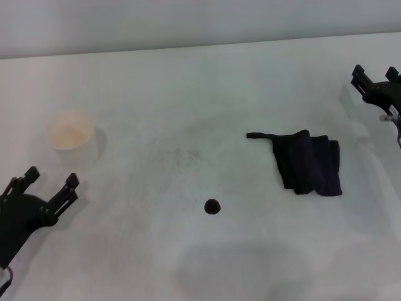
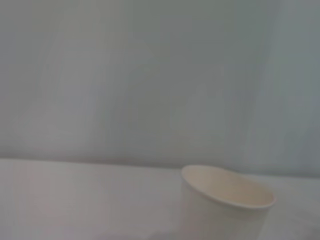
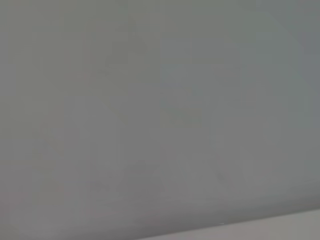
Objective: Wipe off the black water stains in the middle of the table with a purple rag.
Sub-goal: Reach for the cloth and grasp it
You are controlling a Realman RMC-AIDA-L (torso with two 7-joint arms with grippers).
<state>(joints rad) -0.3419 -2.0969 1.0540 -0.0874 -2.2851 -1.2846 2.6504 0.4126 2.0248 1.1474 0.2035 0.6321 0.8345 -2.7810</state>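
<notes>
Wiping hasn't begun: my right gripper (image 1: 376, 76) hangs open, well apart from the purple rag (image 1: 309, 164) lying on the counter (image 1: 188, 94) beside the black blot (image 1: 212, 206), so next I must reach and grasp it, left gripper (image 1: 50, 182) parked open.

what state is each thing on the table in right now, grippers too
purple rag: folded, lying flat, tail pointing toward the cup's side, not held
black water stains: one round blot, unwiped, apart from the rag
paper cup: upright, open-topped
left gripper: open, empty, near the cup
right gripper: open, empty, beyond the rag
table: faint grey smudges
</notes>
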